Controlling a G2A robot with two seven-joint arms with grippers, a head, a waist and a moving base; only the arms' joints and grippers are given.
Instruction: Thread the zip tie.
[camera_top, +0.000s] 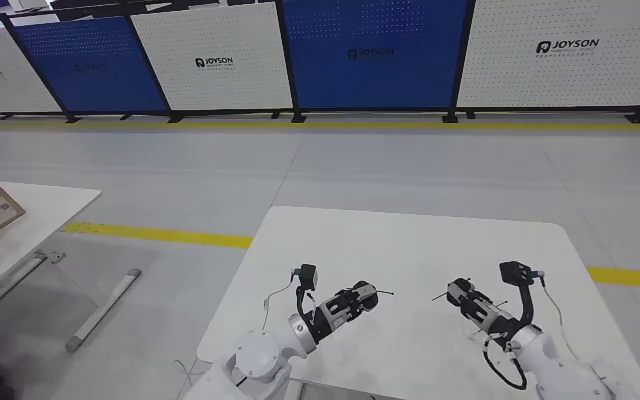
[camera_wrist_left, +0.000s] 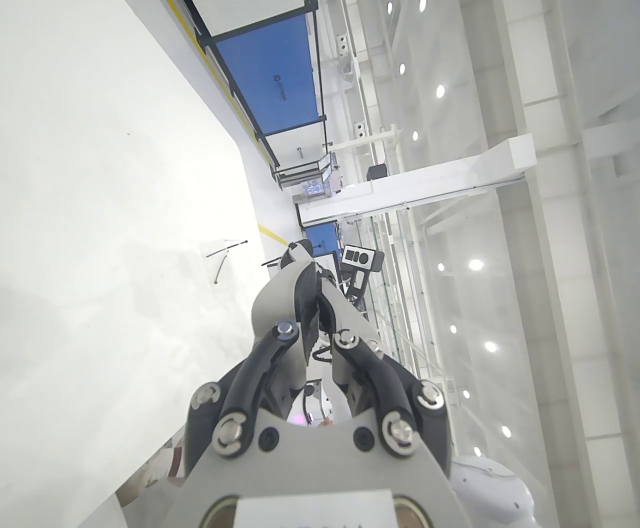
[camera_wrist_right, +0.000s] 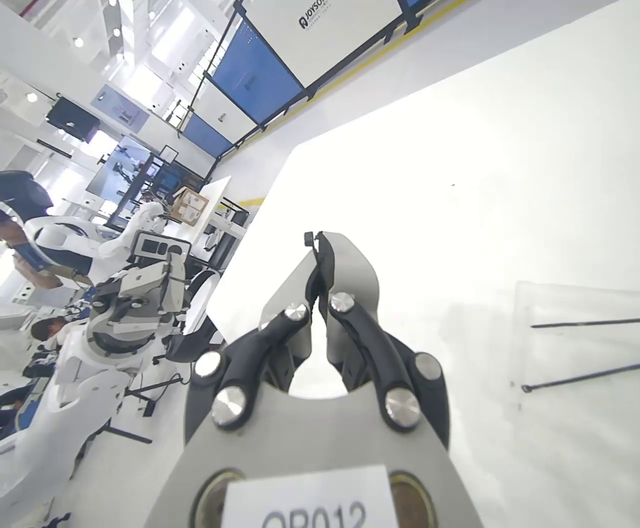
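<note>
The left gripper (camera_top: 370, 292) is clenched above the table (camera_top: 420, 240), and a thin black zip tie (camera_top: 385, 292) pokes out of its tip toward the right gripper (camera_top: 452, 291), which hangs apart from it. The right gripper is clenched too, pinching a black tie whose small head (camera_wrist_right: 307, 239) sticks out past its fingertips. Two spare ties (camera_wrist_right: 585, 324) lie in a clear tray (camera_wrist_right: 560, 286) on the table beside the right gripper.

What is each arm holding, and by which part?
Left fingers pinch a black zip tie near one end; right fingers pinch another zip tie partway along.
</note>
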